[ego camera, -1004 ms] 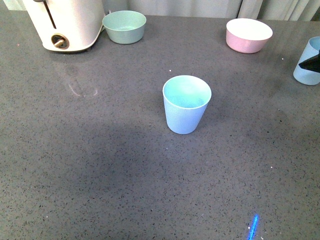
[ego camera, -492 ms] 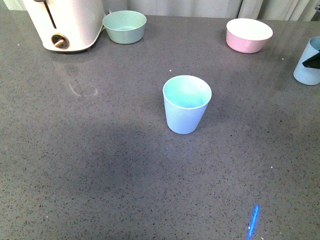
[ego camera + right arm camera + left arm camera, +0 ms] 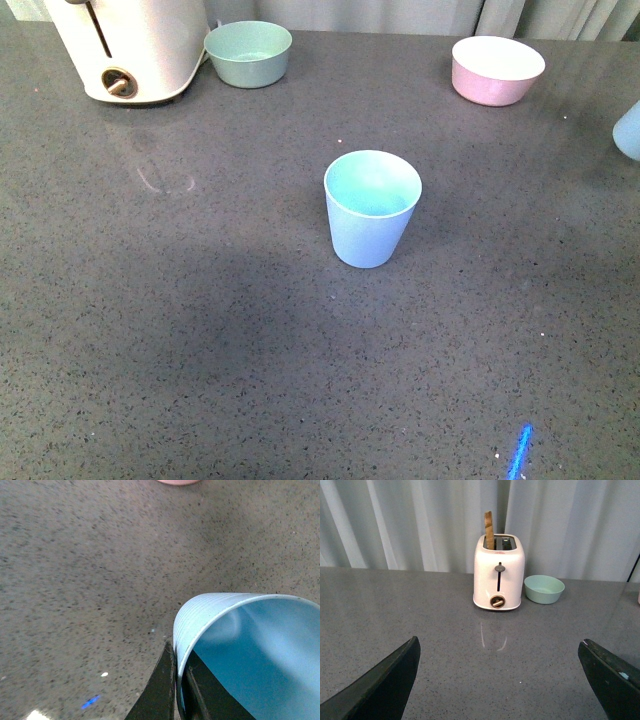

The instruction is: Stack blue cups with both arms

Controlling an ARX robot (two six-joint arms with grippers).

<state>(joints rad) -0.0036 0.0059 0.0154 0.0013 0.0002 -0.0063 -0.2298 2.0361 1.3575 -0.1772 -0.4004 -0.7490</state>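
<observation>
One blue cup [image 3: 372,208] stands upright in the middle of the grey counter, with nothing touching it. A second blue cup [image 3: 629,131] shows only as a sliver at the right edge of the front view. In the right wrist view this cup [image 3: 250,650] fills the lower right of the frame and my right gripper [image 3: 178,680] is shut on its rim, one finger outside the wall and one inside. My left gripper [image 3: 502,680] is open above bare counter, its two black fingers [image 3: 385,685] far apart with nothing between them. Neither arm appears in the front view.
A white toaster [image 3: 130,45] with a slice in it [image 3: 489,530] stands at the back left. Beside it sits a mint-green bowl [image 3: 248,52]. A pink bowl [image 3: 497,70] sits at the back right. Pale curtains hang behind the counter.
The right-hand blue cup has shifted right, nearly out of the front view, and the black gripper tip seen on it has left the frame. The middle cup has not moved.
</observation>
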